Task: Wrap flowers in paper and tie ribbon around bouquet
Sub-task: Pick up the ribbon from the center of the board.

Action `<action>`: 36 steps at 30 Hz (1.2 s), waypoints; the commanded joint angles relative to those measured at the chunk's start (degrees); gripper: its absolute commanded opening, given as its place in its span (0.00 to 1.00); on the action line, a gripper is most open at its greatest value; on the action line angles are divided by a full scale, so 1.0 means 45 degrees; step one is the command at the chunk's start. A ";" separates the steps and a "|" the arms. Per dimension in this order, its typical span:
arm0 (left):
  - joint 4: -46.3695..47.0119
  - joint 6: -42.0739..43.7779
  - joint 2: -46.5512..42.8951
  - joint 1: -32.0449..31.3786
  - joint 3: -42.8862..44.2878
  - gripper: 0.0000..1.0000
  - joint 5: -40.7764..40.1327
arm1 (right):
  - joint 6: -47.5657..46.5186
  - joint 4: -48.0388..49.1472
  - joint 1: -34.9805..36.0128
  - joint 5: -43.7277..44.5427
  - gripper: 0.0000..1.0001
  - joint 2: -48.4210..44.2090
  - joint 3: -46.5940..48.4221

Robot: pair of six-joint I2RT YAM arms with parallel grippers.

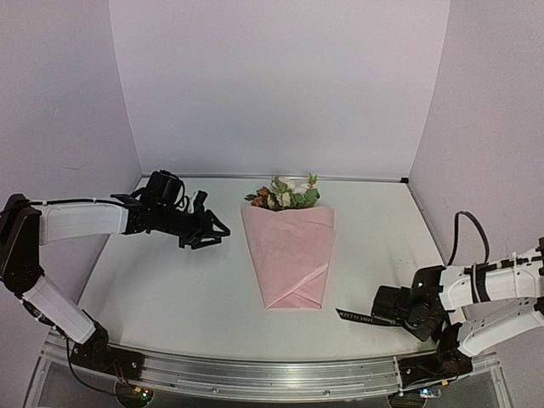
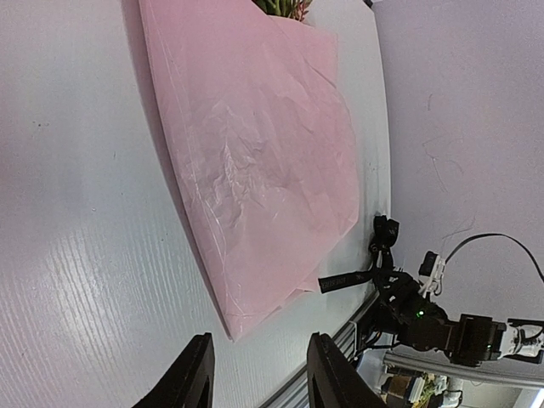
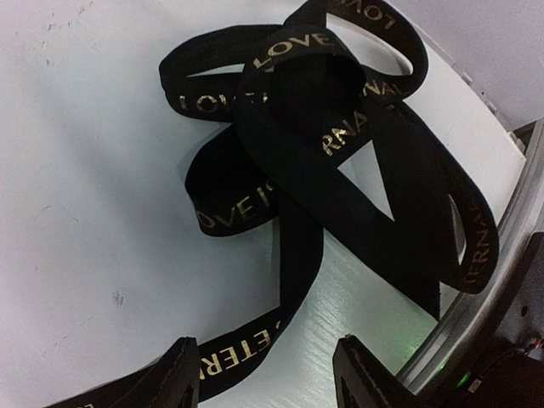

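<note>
The bouquet lies flat mid-table: pale-pink paper (image 1: 289,251) folded into a cone, with the flowers (image 1: 286,194) sticking out of its far end. My left gripper (image 1: 214,231) hovers open to the left of the cone, apart from it; in its wrist view the gripper (image 2: 259,344) holds nothing, with the paper (image 2: 255,153) ahead. The black ribbon (image 3: 340,144) with gold lettering lies in a loose heap at the near right. My right gripper (image 3: 265,348) stands open over it, one strand lying between the jaws beside the left finger. A ribbon end (image 1: 354,315) pokes out leftwards.
An aluminium rail (image 1: 255,370) runs along the table's near edge, close beside the ribbon heap. Pale walls enclose the table at the back and both sides. The right arm (image 2: 442,327) shows in the left wrist view beyond the cone's pointed end.
</note>
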 commanded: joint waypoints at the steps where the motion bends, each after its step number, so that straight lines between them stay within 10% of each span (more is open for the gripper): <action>1: 0.0653 -0.0160 -0.0168 -0.0050 0.0451 0.39 0.0195 | 0.0484 0.1486 -0.0263 -0.0562 0.54 0.0561 -0.0555; 7: 0.0720 -0.0192 -0.0230 -0.0050 0.0343 0.39 0.0196 | 0.0465 0.2701 -0.0557 -0.0474 0.46 0.0860 -0.1084; 15: 0.1991 -0.0788 -0.0582 -0.0350 -0.0095 0.40 0.0601 | -0.1839 0.2827 -0.0914 0.0513 0.00 -0.0167 -0.0667; 26: 0.3326 0.3213 -0.0747 -0.2735 0.0847 0.59 -0.0311 | -0.7947 0.2456 -0.0991 0.0738 0.00 -0.1392 0.3916; 36: 0.4429 0.6118 0.0308 -0.4622 0.1641 0.71 -0.0746 | -0.8477 0.3903 -0.0990 -0.2603 0.00 -0.0153 0.7067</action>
